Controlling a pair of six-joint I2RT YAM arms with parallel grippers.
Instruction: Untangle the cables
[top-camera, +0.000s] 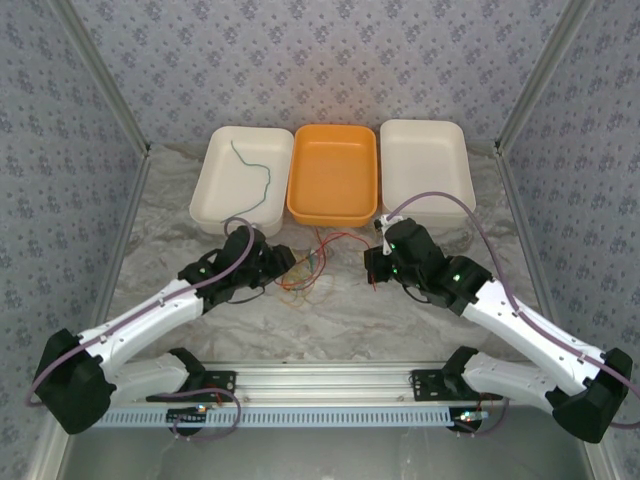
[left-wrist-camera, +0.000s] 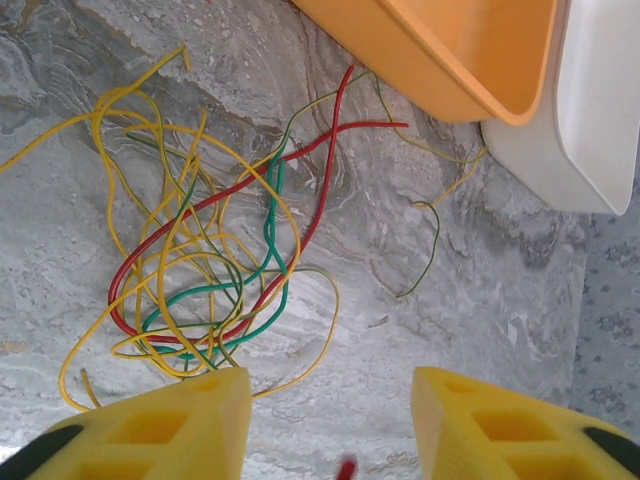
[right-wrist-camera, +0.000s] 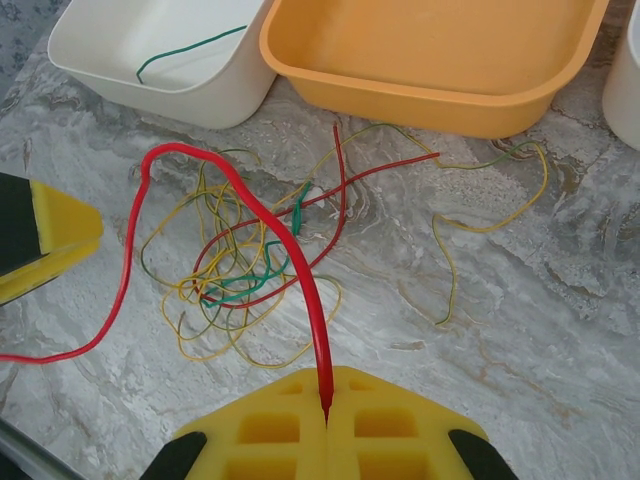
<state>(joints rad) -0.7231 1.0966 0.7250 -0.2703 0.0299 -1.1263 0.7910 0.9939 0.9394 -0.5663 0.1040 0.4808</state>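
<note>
The cables (top-camera: 305, 270) lie in a loose tangle of yellow, green and red wires on the marble table, between the two grippers and in front of the orange tray. The tangle (left-wrist-camera: 200, 270) sits just ahead of my left gripper (left-wrist-camera: 332, 420), whose jaws stand apart; a blurred red cable tip (left-wrist-camera: 345, 468) shows low in the gap. My right gripper (right-wrist-camera: 327, 410) is shut on a red cable (right-wrist-camera: 235, 185) that arches up over the tangle (right-wrist-camera: 250, 265) and off to the left. A yellow-green wire (right-wrist-camera: 450, 270) lies apart on the right.
Three trays stand in a row at the back: a white tray (top-camera: 215, 190) holding one green wire (top-camera: 255, 170), an orange tray (top-camera: 330, 218) and another white tray (top-camera: 425, 165). A yellow finger (right-wrist-camera: 40, 240) of the left gripper shows at the left of the right wrist view.
</note>
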